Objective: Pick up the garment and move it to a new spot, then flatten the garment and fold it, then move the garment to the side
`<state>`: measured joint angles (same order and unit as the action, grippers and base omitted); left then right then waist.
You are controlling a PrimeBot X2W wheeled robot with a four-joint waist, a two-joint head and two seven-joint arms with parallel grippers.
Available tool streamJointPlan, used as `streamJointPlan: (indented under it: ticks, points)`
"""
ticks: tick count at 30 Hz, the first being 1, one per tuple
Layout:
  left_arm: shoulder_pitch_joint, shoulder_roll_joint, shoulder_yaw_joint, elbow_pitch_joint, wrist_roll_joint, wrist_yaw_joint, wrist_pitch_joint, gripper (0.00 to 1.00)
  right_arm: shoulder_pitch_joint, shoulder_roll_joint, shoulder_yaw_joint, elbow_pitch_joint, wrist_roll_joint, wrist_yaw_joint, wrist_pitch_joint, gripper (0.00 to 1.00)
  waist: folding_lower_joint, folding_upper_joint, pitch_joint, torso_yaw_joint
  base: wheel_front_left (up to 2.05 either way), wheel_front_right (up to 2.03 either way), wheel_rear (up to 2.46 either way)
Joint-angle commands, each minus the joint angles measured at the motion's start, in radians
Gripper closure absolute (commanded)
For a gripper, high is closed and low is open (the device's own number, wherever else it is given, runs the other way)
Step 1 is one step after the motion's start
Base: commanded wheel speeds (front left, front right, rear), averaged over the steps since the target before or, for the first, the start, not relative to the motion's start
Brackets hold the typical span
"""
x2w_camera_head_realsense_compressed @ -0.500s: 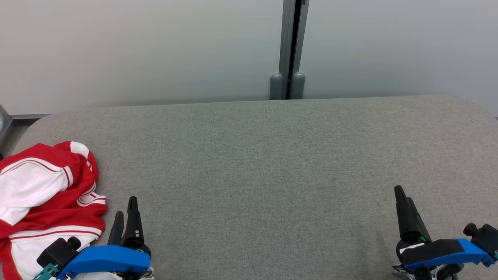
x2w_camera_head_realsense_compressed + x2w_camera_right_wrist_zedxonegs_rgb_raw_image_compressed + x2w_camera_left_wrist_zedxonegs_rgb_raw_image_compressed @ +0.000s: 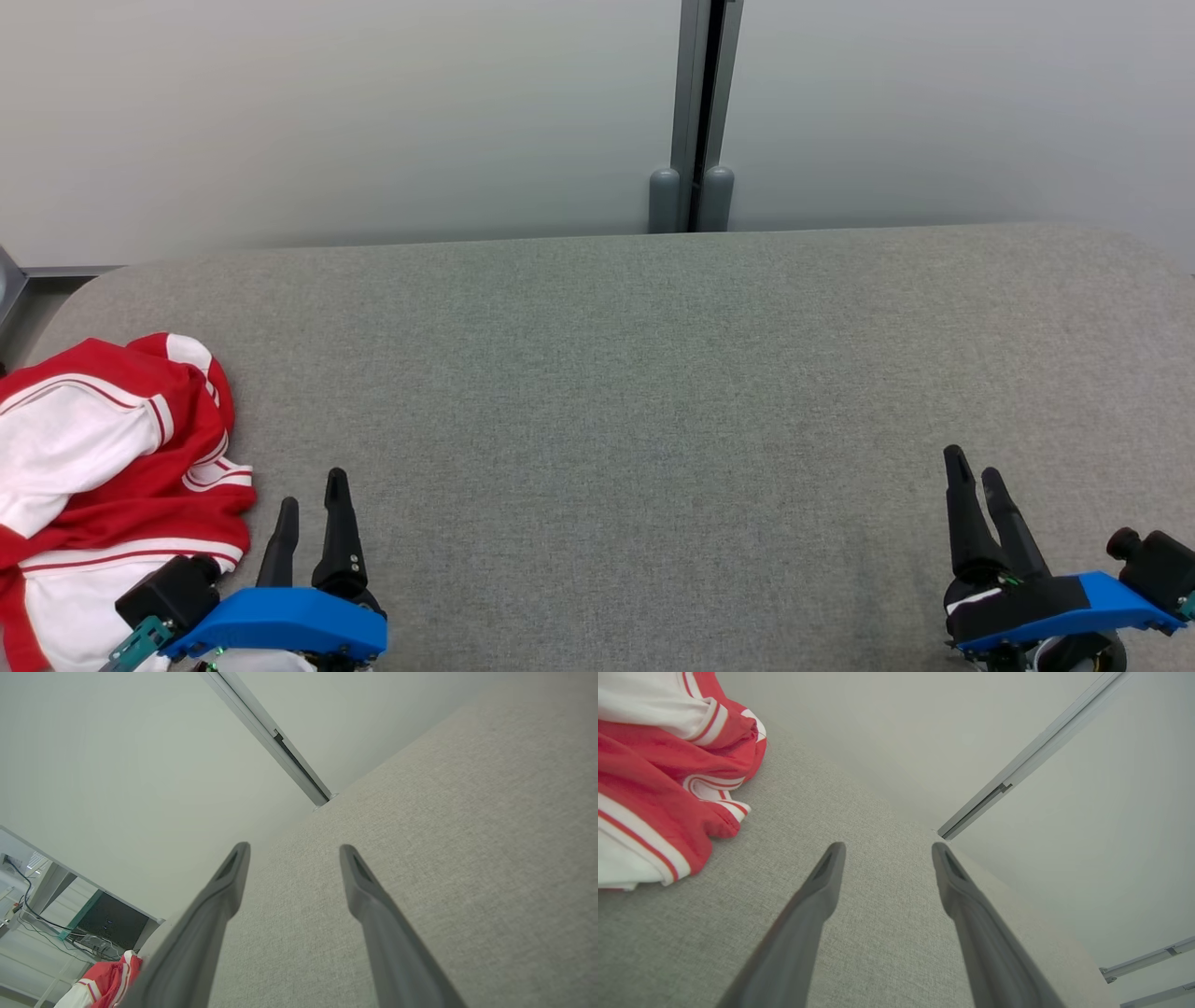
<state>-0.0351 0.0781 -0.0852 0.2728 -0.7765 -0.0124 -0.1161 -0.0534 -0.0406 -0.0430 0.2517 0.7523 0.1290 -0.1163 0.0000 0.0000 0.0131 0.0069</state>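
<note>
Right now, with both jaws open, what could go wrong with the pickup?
1. The crumpled red and white garment lies at the grey fabric table's left edge; a sideways tug might drag it off.
2. It is bunched in layers, so the open left jaws beside it may pinch only one fold.
3. The right jaws stand far across the table, too distant to help.

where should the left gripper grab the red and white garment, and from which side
The bunched red edge of the garment nearest the left gripper, approached from that gripper's side, low over the grey surface. That edge stands up in folds, so the open jaws can probably straddle it.
</note>
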Motion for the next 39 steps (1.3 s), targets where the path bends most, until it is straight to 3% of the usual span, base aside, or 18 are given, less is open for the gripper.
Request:
streamJointPlan:
  ticks: [1,20,39]
  points:
    - [-0.023,0.008,-0.010,-0.008,0.033,0.006,-0.010,0.00,-0.019,-0.008,-0.004,-0.008,-0.035,0.002,-0.010,0.00,0.0000,0.0000,0.001,0.000,0.00,0.00,0.00]
    - [-0.028,0.023,-0.064,0.019,0.240,0.029,-0.062,0.00,-0.030,-0.010,0.006,0.016,-0.237,0.002,-0.062,0.00,0.0000,0.0000,0.007,0.003,0.00,0.00,0.00]
    - [-0.021,0.033,-0.105,0.045,0.359,0.046,-0.086,0.00,-0.035,-0.012,0.007,0.056,-0.402,0.002,-0.102,0.00,0.0000,0.0000,-0.003,0.004,0.00,0.00,0.00]
